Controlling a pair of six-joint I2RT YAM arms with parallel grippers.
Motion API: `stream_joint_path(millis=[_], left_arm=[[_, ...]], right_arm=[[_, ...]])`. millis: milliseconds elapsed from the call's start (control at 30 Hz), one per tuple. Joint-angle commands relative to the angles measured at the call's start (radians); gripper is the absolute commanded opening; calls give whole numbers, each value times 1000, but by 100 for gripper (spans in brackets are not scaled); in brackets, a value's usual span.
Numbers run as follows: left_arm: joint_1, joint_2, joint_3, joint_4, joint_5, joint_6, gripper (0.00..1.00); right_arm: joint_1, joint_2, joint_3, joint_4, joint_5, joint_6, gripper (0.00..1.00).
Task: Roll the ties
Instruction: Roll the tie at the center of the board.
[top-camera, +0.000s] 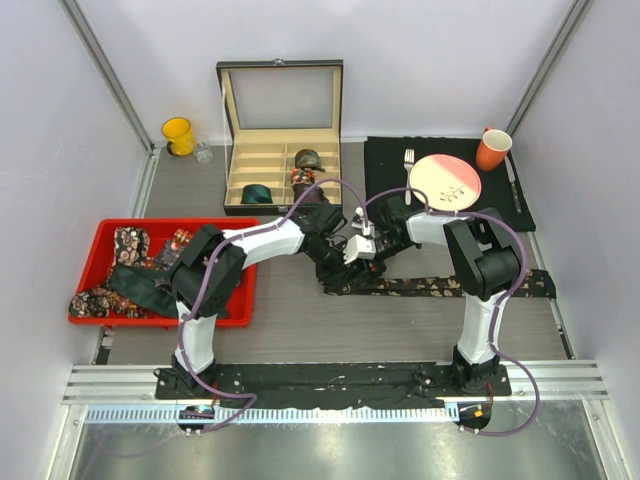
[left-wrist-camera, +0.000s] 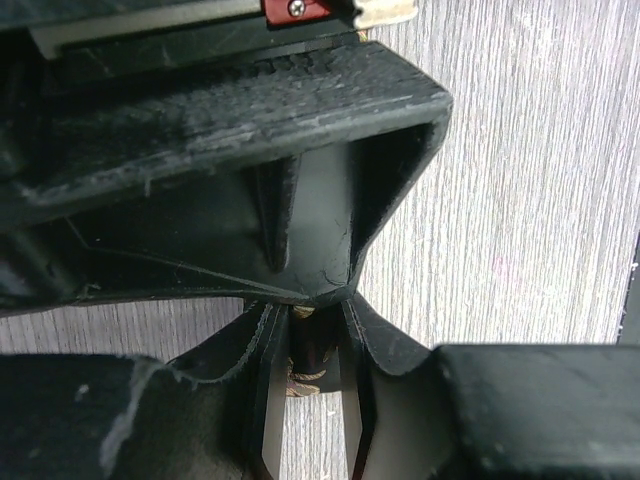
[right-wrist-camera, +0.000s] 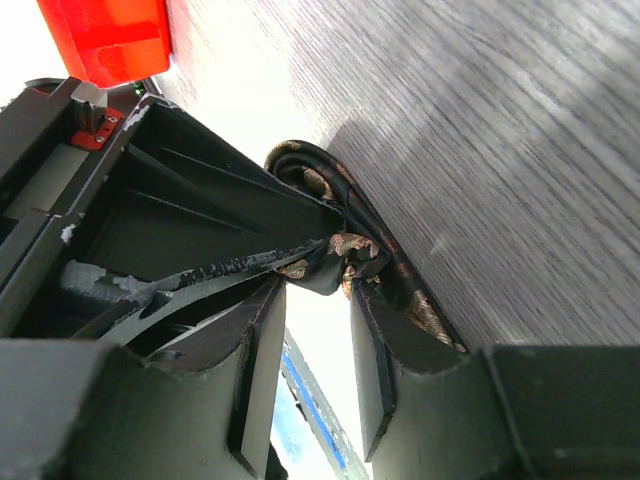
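A long dark floral tie (top-camera: 450, 286) lies flat across the table, its left end gathered where my two grippers meet. My left gripper (top-camera: 338, 268) is shut on that end; in the left wrist view (left-wrist-camera: 305, 322) floral fabric (left-wrist-camera: 303, 378) sits between the narrow jaws. My right gripper (top-camera: 358, 252) faces it, tip to tip. In the right wrist view (right-wrist-camera: 318, 285) its jaws are part open around a bunched fold of the tie (right-wrist-camera: 345, 250), which curls into a small coil behind. More ties (top-camera: 130, 245) lie in the red bin (top-camera: 245, 300). Rolled ties (top-camera: 306, 160) sit in the box.
The open compartment box (top-camera: 280, 150) stands at the back centre. A black mat (top-camera: 385, 160) at the back right carries a plate (top-camera: 445, 182), fork, knife and orange cup (top-camera: 493, 150). A yellow cup (top-camera: 178, 135) and a small glass stand at the back left.
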Motion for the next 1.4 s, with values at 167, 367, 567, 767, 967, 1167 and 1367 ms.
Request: stream_joint_path(millis=[167,367,567,767,967,1167,1367], left_arm=[[5,44,11,-33,-23,9,29],[11,47,13,-35,-20,10,29],[14,50,17,-40,-24,15,28],[14,55,29,-41,-12,15,29],[14,58,37,-44,-8,16,29],[20,55,31,-43,0,18,29],[22,55,34,-32,12,4,29]], right_arm=[[13,-41,-7,58,-39,11,33],[3,-27,-7,14,-15,-33,10],[-46,-71,10,-95,-71,-116,27],[-27,-105,11,-98,-91,-108,36],[1,-65,14,-6,-62,-55,35],[4,-30,5,29,-7,-50,34],[10,-11,-22,124,-2,13,34]])
